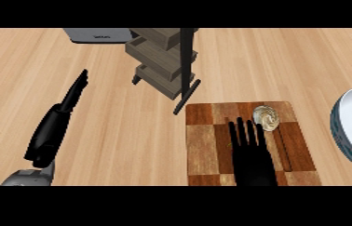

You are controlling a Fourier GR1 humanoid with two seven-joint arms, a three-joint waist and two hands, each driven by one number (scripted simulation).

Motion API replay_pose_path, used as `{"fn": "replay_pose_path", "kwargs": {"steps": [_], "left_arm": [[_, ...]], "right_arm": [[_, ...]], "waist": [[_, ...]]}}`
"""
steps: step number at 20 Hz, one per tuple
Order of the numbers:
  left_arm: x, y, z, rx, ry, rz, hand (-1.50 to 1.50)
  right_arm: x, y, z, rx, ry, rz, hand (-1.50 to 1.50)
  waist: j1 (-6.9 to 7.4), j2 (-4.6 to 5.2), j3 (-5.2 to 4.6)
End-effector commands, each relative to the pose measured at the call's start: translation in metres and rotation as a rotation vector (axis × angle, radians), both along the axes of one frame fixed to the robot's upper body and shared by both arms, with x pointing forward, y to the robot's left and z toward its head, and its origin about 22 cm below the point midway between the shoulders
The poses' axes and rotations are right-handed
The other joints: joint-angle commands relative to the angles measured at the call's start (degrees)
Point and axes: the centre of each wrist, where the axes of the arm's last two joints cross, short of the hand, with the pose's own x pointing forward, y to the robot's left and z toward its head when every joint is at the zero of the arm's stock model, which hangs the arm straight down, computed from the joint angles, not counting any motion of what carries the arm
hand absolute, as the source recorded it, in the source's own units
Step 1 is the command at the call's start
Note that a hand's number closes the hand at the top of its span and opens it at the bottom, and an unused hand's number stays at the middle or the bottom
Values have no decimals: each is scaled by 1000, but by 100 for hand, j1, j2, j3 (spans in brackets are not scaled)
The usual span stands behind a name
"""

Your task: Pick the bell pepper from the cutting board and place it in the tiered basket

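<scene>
We cannot make out the bell pepper; only a pale round object shows on the cutting board, just beside our right hand, which lies flat with straight fingers, holding nothing. The tiered basket stands beyond on the desk. Our left hand rests open.

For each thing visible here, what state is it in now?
Left robot hand: open, fingers straight, held edge-on above the counter.
Right robot hand: open, flat over the cutting board.
Bell pepper: pale, lying on the board, just beside the right fingertips.
Tiered basket: upright, nothing visible in its trays.
</scene>
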Motion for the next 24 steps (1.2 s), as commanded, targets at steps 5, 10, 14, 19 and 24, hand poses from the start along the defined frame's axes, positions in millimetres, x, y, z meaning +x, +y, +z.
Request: {"fn": "replay_pose_path", "kwargs": {"steps": [5,10,14,19,24], "left_arm": [[1,12,16,-13,7,5,0],[17,-8,5,4,3,13,0],[7,8,11,6,-3,14,0],[6,2,-11,3,-7,2,0],[-6,11,-8,3,15,43,0]], "right_arm": [[24,5,-11,0,19,0,-150],[7,15,-29,121,89,103,150],[24,-4,-38,68,2,180,150],[1,-5,-18,64,-108,240,150],[20,-56,38,212,-105,-245,150]], "waist": [[15,-1,0],[-8,8,1],[19,3,1],[-21,-3,-2],[-272,-49,-15]]}}
